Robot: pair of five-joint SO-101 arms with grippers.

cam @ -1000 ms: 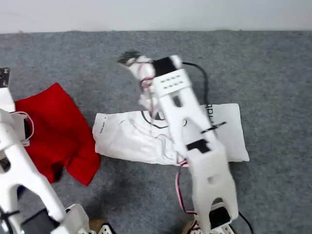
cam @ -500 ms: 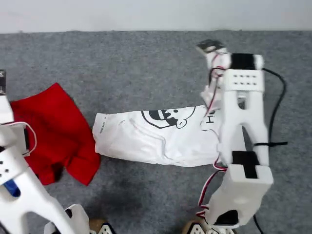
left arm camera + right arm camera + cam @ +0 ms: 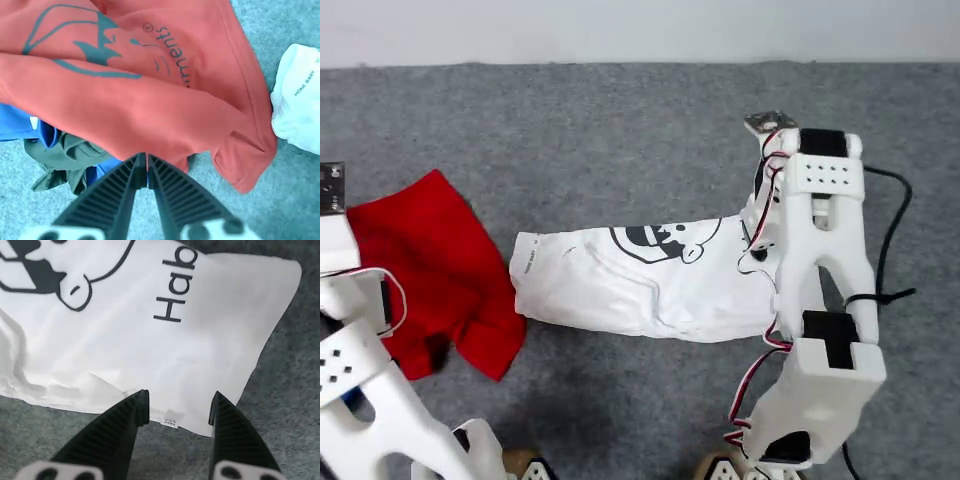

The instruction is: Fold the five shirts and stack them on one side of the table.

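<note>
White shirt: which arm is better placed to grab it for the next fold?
Right, probably. The right gripper is open, directly over an edge of the white shirt; the left gripper is shut, over the red shirt.

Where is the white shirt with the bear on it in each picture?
High view: the white shirt lies mid-table, just right of the red shirt.
Left wrist view: the white shirt pokes in beside the red shirt's corner.
Right wrist view: the white shirt spreads under the open right gripper.
Shared landmark: the grey table cover.
</note>
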